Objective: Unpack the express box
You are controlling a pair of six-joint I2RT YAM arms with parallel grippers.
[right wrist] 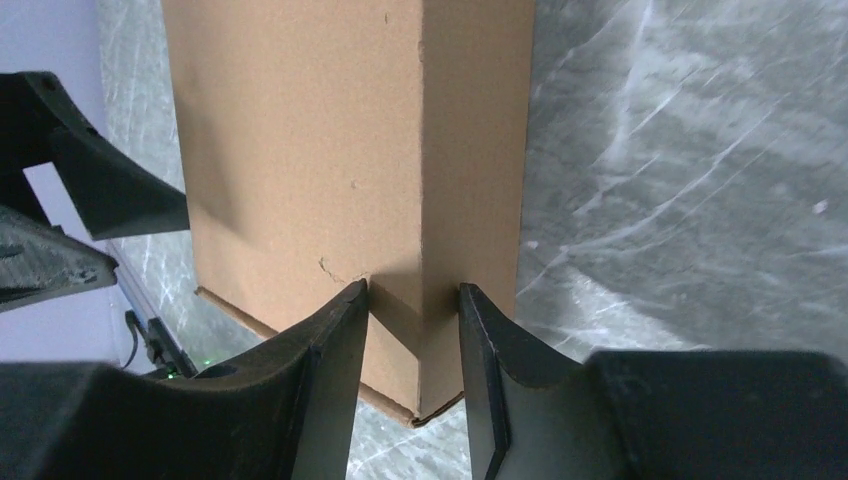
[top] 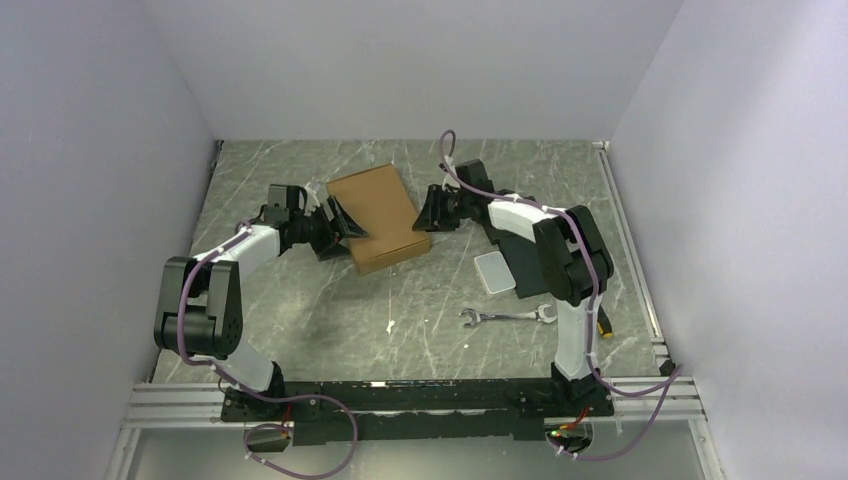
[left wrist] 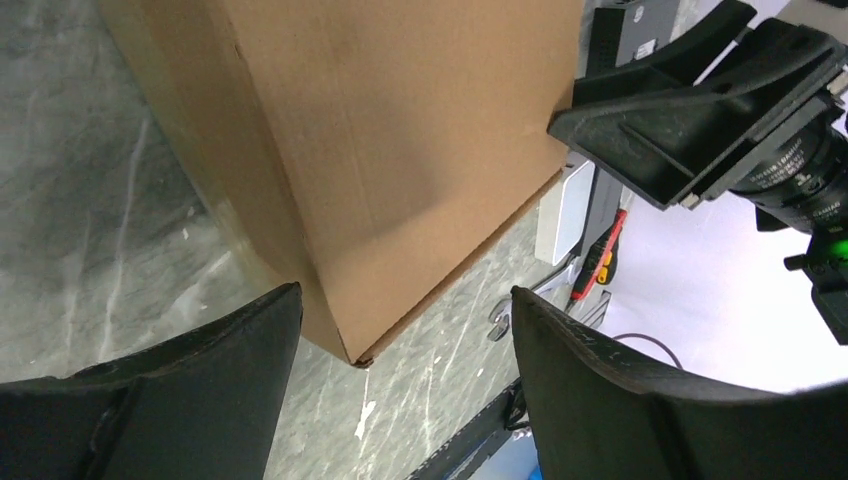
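The express box point(top: 380, 215) is a flat brown cardboard carton lying closed at the middle of the marble table. My right gripper point(top: 425, 212) is at its right edge. In the right wrist view its fingers point(right wrist: 350, 320) straddle a corner edge of the box point(right wrist: 300, 150), and the right gripper point(right wrist: 412, 290) is still closing on the cardboard. My left gripper point(top: 338, 222) stands open at the box's left side. In the left wrist view the left gripper point(left wrist: 405, 292) is spread wide, with a lower corner of the box point(left wrist: 400, 150) ahead of it, untouched.
A white flat pad point(top: 493, 271) lies right of the box, clear of the right arm. A wrench point(top: 508, 317) lies nearer the bases, and a red and yellow tool point(left wrist: 605, 255) rests by the right rail. White walls close in the table on three sides.
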